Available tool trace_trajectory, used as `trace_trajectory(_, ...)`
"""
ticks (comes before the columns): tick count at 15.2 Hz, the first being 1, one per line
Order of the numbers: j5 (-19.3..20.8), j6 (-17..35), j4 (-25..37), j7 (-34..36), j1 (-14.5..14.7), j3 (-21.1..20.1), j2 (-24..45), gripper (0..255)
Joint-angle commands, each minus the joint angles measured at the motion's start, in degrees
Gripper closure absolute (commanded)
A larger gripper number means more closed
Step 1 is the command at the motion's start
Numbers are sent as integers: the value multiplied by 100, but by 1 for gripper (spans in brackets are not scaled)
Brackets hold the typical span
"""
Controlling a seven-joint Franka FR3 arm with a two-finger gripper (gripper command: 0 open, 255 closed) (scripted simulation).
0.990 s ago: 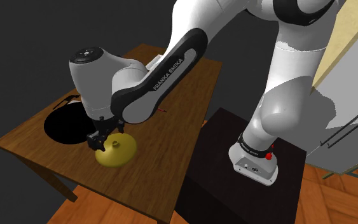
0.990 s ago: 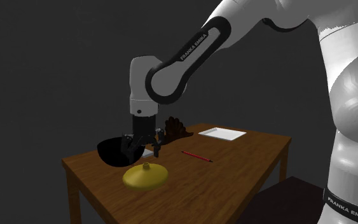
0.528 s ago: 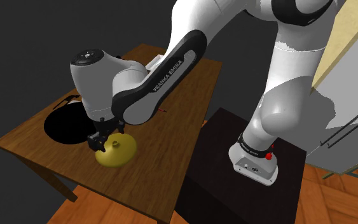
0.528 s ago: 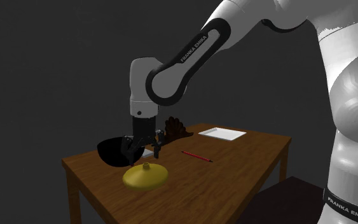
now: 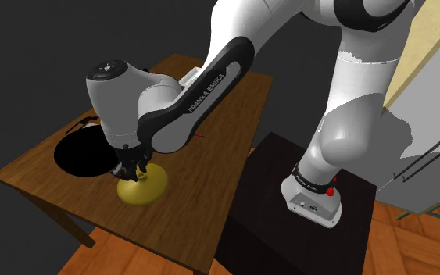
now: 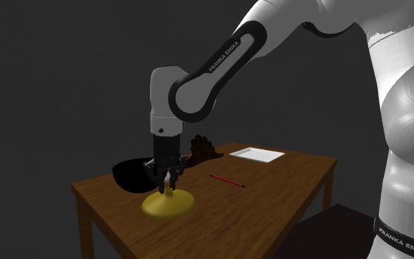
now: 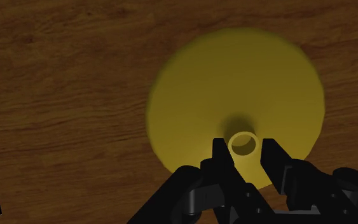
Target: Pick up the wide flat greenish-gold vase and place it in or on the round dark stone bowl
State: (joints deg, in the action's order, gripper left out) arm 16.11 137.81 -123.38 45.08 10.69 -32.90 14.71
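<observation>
Vase (image 7: 234, 83), wide, flat and greenish-gold, sits like a shallow upturned dish on the brown wooden counter (image 5: 218, 109), with a short open neck rising from its middle. My end effector (image 7: 244, 146) points straight down over it. Its two black fingers have the neck between them, set so close that each seems to press one side of the little ring. I judge this a narrow grip on the neck, chosen because the broad body is far too wide for my fingers to span. The vase's base lies flat on the counter, so it is gripped but not lifted. The round dark bowl (image 6: 131, 176) stands just beside the vase, toward the shoulder view's left, so the carry should be short. A red pencil (image 6: 227, 180) lies farther along the counter, apart from both. The next move, as I judge it, is a straight lift that keeps the neck upright so the wide rim does not tip or slip.
</observation>
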Motion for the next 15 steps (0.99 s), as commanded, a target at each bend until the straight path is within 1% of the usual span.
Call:
trace_trajectory(1, 0, 0, -1, 0, -1, 1, 1, 255)
trace_trajectory(2, 2, 1, 0, 1, 0, 2, 3, 255)
trace_trajectory(15, -658, -834, 299, -481, -175, -211, -689, 255)
